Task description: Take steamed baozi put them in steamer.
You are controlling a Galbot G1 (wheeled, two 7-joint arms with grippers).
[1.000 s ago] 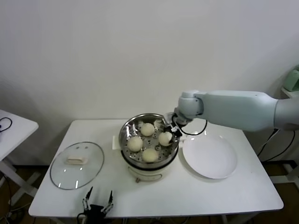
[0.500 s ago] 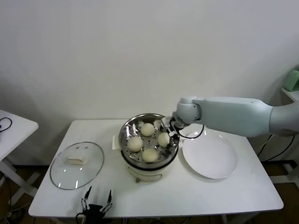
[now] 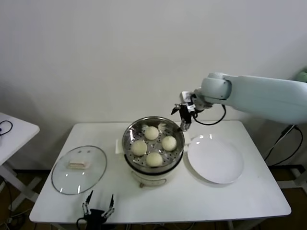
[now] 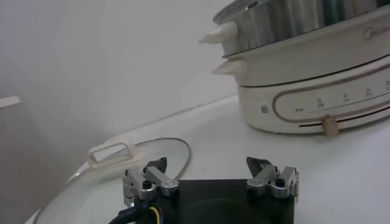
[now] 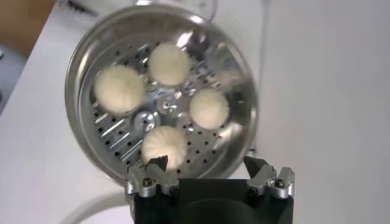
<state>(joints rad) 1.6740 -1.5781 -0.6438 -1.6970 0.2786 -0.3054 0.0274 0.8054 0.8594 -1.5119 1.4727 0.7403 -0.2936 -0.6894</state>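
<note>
Four steamed baozi (image 3: 153, 145) sit spaced apart on the perforated tray of the steamer (image 3: 178, 152). The right end effector (image 3: 183, 117) hovers released above its rim; the left end effector (image 3: 99, 207), also released, idles at the worktop (image 3: 230, 196) edge.

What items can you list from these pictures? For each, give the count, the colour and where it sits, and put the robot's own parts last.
Steamed baozi: four, cream-white, all lying on the perforated tray inside the steamer.
Steamer: one, shiny steel pot on a white base, at the middle of the table.
Glass lid: one, clear with a white knob, flat on the table on the robot's left of the steamer.
Plate: one, white, bare, on the robot's right of the steamer.
Table: one, white, bearing everything.
Right gripper: one, black, open, raised above the steamer's far right rim.
Left gripper: one, black, open, at the table's near edge.
</note>
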